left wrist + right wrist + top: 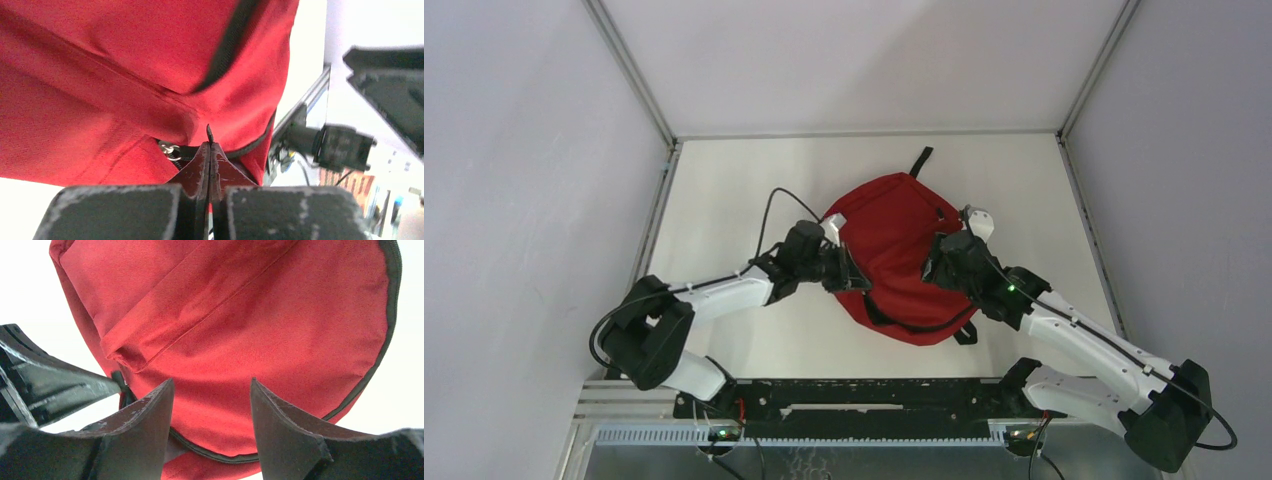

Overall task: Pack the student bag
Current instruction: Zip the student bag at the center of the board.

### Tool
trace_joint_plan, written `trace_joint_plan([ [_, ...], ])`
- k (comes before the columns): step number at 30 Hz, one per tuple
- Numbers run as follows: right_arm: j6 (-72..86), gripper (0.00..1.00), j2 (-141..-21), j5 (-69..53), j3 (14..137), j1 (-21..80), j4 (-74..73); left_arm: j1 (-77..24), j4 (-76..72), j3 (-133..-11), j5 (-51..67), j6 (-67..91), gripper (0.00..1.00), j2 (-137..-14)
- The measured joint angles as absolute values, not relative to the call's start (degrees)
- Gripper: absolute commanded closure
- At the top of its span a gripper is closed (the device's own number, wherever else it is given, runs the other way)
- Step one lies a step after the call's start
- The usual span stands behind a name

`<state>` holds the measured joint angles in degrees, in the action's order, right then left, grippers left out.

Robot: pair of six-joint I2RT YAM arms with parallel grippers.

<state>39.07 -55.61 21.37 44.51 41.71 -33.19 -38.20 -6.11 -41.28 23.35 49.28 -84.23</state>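
The red student bag (889, 235) lies flat on the white table, between my two grippers. My left gripper (852, 277) is at the bag's left edge. In the left wrist view it (209, 146) is shut on a thin black zipper pull (209, 133), with a metal zipper ring (170, 148) just beside it. My right gripper (932, 266) is over the bag's right side. In the right wrist view it (211, 385) is open and empty above the red fabric (260, 325), near the black zipper trim (210, 452). The left gripper's fingers (55, 385) show there too.
A black carry loop (920, 160) sticks out at the bag's far end and a black strap buckle (965, 333) at its near right. White walls with metal posts (629, 70) enclose the table. A black rail (854, 395) runs along the near edge.
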Motion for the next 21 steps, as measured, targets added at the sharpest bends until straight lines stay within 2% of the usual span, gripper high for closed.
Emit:
trace_joint_plan([
  [13, 41.45, 0.34, -55.68, 17.32, 44.51, 42.22, -33.93, -51.72, -0.51, -42.41, 24.18, 33.85, 1.0, -82.21],
  [14, 41.76, 0.34, -55.68, 17.26, 44.51, 42.3, -34.17, -52.49, -0.01, -42.94, 24.47, 32.95, 0.95, -82.26],
  [17, 42.35, 0.34, -55.66, 17.17, 44.51, 42.48, -34.63, -53.69, 0.58, -44.97, 25.65, 31.46, 0.57, -82.35],
  [18, 42.52, 0.34, -55.59, 17.17, 44.51, 42.57, -34.68, -53.84, 0.62, -45.5, 25.93, 31.14, 0.47, -82.17],
  [19, 42.76, 0.34, -55.44, 17.17, 44.51, 42.74, -34.79, -53.93, 0.84, -45.8, 25.87, 30.65, 0.43, -81.84],
  [21, 43.24, 0.34, -54.83, 17.23, 44.51, 43.62, -35.0, -54.0, 2.48, -45.89, 25.08, 30.33, 0.42, -80.03],
])
